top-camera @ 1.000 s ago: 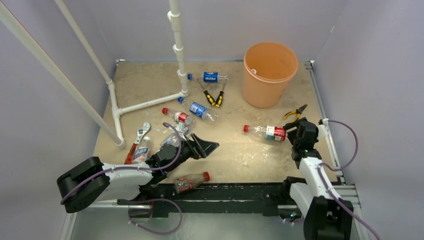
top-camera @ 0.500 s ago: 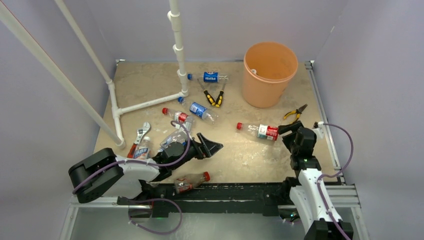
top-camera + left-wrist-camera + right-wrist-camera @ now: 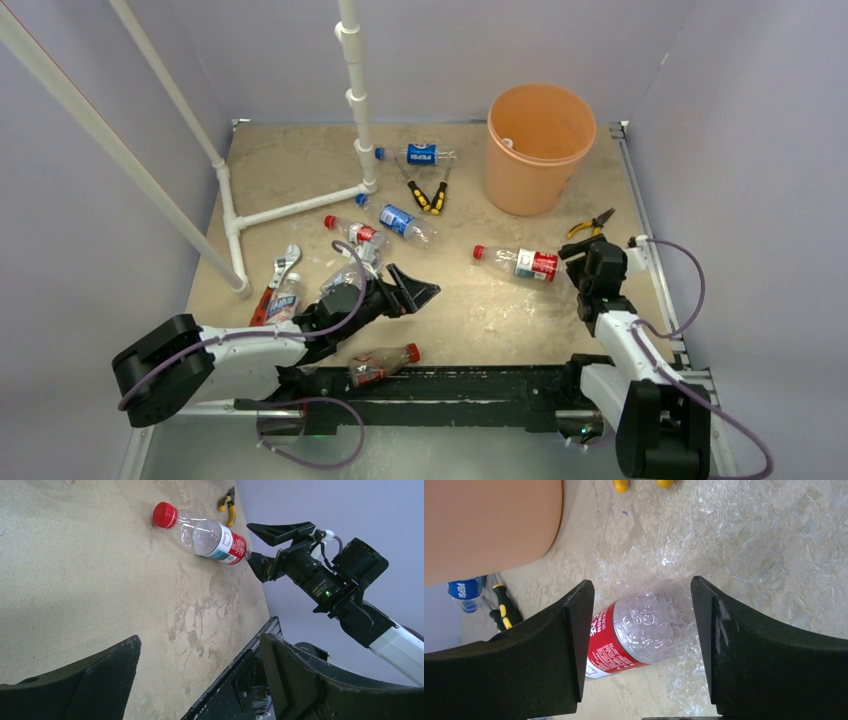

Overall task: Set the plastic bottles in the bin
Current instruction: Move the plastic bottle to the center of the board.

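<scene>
Partly open right jaws at bottle (image 3: 644, 625)

Bin (image 3: 489, 525): in the right wrist view only a patch of orange wall, cut by the top and left edges.
Red-label bottle (image 3: 644, 627): cap end hidden behind a finger of the right claw (image 3: 641, 585).
Blue-label bottle (image 3: 464, 589): partly hidden by the bin.
Black-and-yellow screwdrivers (image 3: 504, 611): handles run behind that same finger.
Yellow pliers (image 3: 620, 485): only two handle tips at the top edge.
Crushed bottles (image 3: 335, 280): partly covered by the left arm (image 3: 250, 350); number unclear.
White speck (image 3: 507, 143): inside the bin, too small to tell.
Left claw (image 3: 200, 641): fingers cut by the bottom edge.
</scene>
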{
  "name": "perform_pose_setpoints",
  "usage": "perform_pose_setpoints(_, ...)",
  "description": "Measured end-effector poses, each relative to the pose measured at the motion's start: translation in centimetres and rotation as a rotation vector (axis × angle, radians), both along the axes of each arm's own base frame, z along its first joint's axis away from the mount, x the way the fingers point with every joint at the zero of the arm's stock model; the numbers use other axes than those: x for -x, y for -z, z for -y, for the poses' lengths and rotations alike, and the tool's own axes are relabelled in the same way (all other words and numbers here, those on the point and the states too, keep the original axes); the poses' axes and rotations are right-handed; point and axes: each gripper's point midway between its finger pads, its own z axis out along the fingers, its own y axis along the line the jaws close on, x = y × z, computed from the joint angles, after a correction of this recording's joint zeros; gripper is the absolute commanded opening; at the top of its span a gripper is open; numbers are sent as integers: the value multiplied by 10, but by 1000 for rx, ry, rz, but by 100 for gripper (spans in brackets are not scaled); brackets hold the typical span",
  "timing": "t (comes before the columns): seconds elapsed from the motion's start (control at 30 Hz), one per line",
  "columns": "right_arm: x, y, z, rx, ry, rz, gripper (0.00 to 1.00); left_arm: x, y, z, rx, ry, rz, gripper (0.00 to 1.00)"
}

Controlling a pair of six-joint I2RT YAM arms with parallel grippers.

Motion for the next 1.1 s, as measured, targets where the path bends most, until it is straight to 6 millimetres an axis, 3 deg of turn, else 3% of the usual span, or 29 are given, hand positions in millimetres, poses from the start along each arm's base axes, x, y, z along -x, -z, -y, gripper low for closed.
perform_pose_setpoints(0.17, -14, 0, -6, 7, -47, 36, 60, 0, -6, -7, -5, -26, 4, 87)
perform_pose_setpoints(0.3, -12, 1, -28, -2, -131, 75, 58, -4, -4, -10, -14, -55, 4, 86)
perform_pose_setpoints(0.63, 15, 5, -85, -98, -311, 123, 57, -3, 41, -4, -127, -47, -67, 85)
perform_pose_setpoints(0.83, 35, 10, -121, -165, -434, 121, 59, -10, 26, 6, -105, -49, -43, 85)
perform_pose_setpoints(0.97, 41, 7, -130, -170, -478, 123, 62, -13, 18, 6, -117, -57, -17, 85)
perform_pose_setpoints(1.03, 43, 1, -129, -155, -484, 147, 67, -14, 13, 4, -128, -57, 2, 85)
perform_pose_setpoints(1.1, 41, -13, -125, -126, -478, 190, 79, -15, 7, 2, -136, -59, 23, 85)
